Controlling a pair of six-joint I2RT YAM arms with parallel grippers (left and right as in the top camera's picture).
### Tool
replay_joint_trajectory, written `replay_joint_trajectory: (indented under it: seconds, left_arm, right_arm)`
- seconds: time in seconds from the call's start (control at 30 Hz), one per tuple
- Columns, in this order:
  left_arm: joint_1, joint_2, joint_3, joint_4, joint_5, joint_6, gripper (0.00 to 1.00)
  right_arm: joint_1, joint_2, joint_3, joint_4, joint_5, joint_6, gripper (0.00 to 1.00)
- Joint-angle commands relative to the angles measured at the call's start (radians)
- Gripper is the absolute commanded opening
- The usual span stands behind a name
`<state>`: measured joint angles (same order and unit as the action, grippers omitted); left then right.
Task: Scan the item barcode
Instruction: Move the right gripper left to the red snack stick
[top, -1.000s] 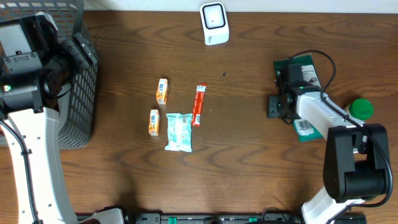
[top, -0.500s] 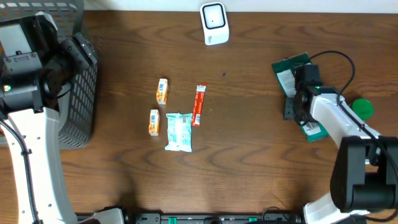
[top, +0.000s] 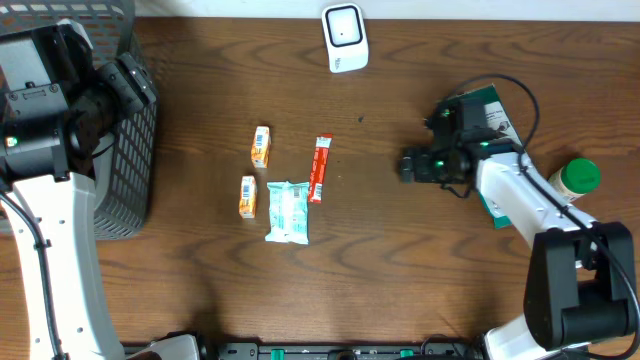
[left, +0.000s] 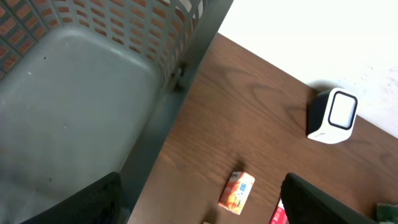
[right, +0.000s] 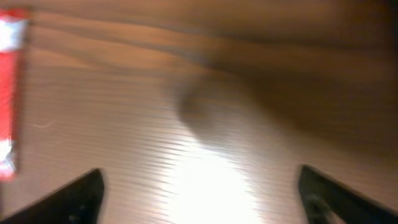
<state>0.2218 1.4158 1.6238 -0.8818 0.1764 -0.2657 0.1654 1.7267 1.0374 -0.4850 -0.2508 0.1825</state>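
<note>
Probably the red stick packet (top: 320, 168) is the one I am going for: it is lying flat on the table (top: 400, 270) just beside the teal pouch (top: 288, 212), looking light, thin and floppy, so I am planning a pinch across its narrow middle. My right gripper (top: 408, 166) is hovering well to its right, jaws spread and empty; the left gripper (left: 202, 208) is hanging open by the basket (left: 74, 112)

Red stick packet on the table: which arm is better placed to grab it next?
Right, probably. The right gripper is open and facing the red stick packet, which shows in its wrist camera. The left arm hangs over the basket, farther off.
</note>
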Motion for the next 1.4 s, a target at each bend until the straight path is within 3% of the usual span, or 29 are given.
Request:
replay_joint_trajectory:
  seconds: [0.0, 0.1, 0.3, 0.7, 0.83, 0.97, 1.37]
  left_arm:
    - [0.002, 0.002, -0.001, 0.001, -0.009, -0.009, 0.82]
    - [0.002, 0.002, -0.001, 0.001, -0.009, -0.009, 0.82]
    - [0.002, 0.002, -0.001, 0.001, -0.009, -0.009, 0.82]
    - [0.002, 0.002, -0.001, 0.001, -0.009, -0.009, 0.82]
    - [0.002, 0.002, -0.001, 0.001, -0.009, -0.009, 0.82]
    - [0.002, 0.002, -0.001, 0.001, -0.009, -0.009, 0.82]
    - [0.002, 0.002, -0.001, 0.001, -0.010, -0.009, 0.82]
  right_arm:
    - [0.072, -0.014, -0.003, 0.067, -0.231, 0.041, 0.99]
    - [0.123, -0.014, -0.003, 0.095, -0.278, 0.090, 0.99]
    - [0.227, -0.014, 0.000, 0.108, -0.161, 0.206, 0.69]
    - [0.452, -0.014, 0.254, -0.158, 0.372, 0.319, 0.66]
    - [0.499, -0.014, 0.274, -0.138, 0.445, 0.407, 0.52]
    - [0.544, 0.019, 0.273, -0.116, 0.492, 0.497, 0.52]
    - [0.617, 0.233, 0.273, 0.064, 0.561, 0.501, 0.53]
